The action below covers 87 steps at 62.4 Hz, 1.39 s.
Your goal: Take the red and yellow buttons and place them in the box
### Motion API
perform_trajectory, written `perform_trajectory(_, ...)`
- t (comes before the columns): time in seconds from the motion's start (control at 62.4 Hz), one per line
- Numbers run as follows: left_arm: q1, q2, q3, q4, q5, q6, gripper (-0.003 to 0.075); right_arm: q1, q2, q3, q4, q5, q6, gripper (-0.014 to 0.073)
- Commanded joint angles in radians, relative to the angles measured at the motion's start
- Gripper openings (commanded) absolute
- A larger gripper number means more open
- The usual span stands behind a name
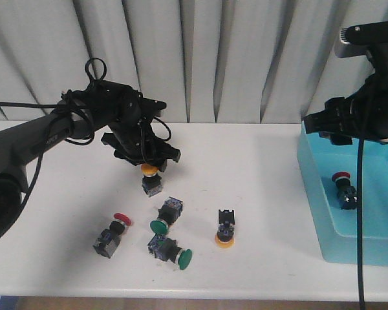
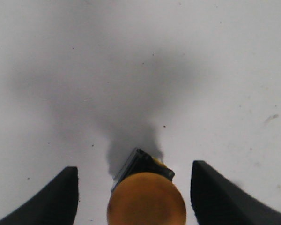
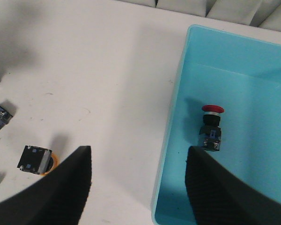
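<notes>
Right now the left gripper [image 1: 146,163] hangs low over a yellow button [image 1: 150,179] that stands cap-up on the white surface [image 1: 258,168]; its jaws are spread wide, one finger [image 2: 51,199] on each side of the orange-yellow cap [image 2: 146,199], neither touching it. The right gripper [image 3: 138,187] hovers high above the turquoise box [image 3: 171,140], jaws likewise spread and holding nothing. Inside the box a red button [image 3: 211,126] lies on the floor. On the surface remain a second yellow button [image 1: 225,228] resting cap-down, a red button [image 1: 112,234] on its side, and two green-capped switches [image 1: 163,217] near them.
</notes>
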Motion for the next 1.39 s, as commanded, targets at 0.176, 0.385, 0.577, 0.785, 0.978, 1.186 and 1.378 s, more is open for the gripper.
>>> perform_trajectory(0.176, -0.002, -0.055, -0.030, -0.003, -0.022, -0.005, 0.0485, -0.002, -0.029, -0.023, -0.025, -0.059, -0.010, 0.0426)
perform_trajectory(0.385, -0.002, -0.055, -0.030, -0.004, -0.024, 0.011, 0.0485, -0.002, -0.029, -0.023, -0.025, -0.060, -0.010, 0.0426)
perform_trajectory(0.577, -0.002, -0.037, -0.030, -0.005, -0.005, 0.012, 0.0445, -0.002, -0.029, -0.023, -0.025, -0.060, -0.010, 0.0426)
perform_trajectory(0.785, -0.002, -0.034, -0.030, -0.005, -0.019, 0.012, 0.0344, -0.002, -0.029, -0.023, -0.024, -0.060, -0.010, 0.0426)
perform_trajectory(0.978, -0.002, -0.035, -0.030, -0.005, -0.018, 0.031, 0.0160, -0.002, -0.029, -0.023, -0.024, -0.060, -0.010, 0.0426)
perform_trajectory(1.186, -0.002, -0.059, -0.031, -0.014, -0.003, 0.066, -0.0008, -0.002, -0.029, -0.023, -0.024, -0.065, -0.067, 0.0426)
perform_trajectory(1.378, -0.002, -0.154, -0.031, -0.072, 0.010, 0.079, -0.0008, -0.002, -0.029, -0.023, -0.022, -0.103, -0.191, 0.0426)
